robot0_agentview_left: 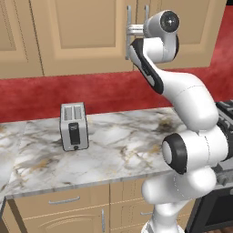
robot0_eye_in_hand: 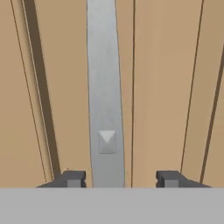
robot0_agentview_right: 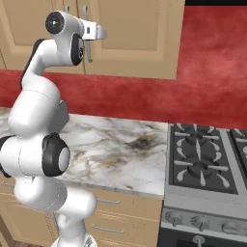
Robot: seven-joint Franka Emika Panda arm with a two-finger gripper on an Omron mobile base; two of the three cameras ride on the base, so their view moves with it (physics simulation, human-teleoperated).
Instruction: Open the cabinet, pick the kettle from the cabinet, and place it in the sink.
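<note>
The cabinet (robot0_agentview_left: 82, 32) is the tan wall unit above the counter, and both of its doors are closed. My gripper (robot0_eye_in_hand: 121, 178) is raised to one of its vertical silver bar handles (robot0_eye_in_hand: 105, 87). The jaws straddle the bar with a small gap on each side, so they are open and not touching it. The base views show the hand (robot0_agentview_left: 132, 31) pressed close to the door front at the handles (robot0_agentview_right: 88, 43). The kettle is hidden behind the closed doors. The sink is out of view.
A boxy silver toaster (robot0_agentview_left: 73, 126) stands on the marble counter (robot0_agentview_left: 123, 145) to the left of the arm. A gas stove (robot0_agentview_right: 207, 159) adjoins the counter on the right. Base drawers (robot0_agentview_left: 63, 205) run below the counter edge.
</note>
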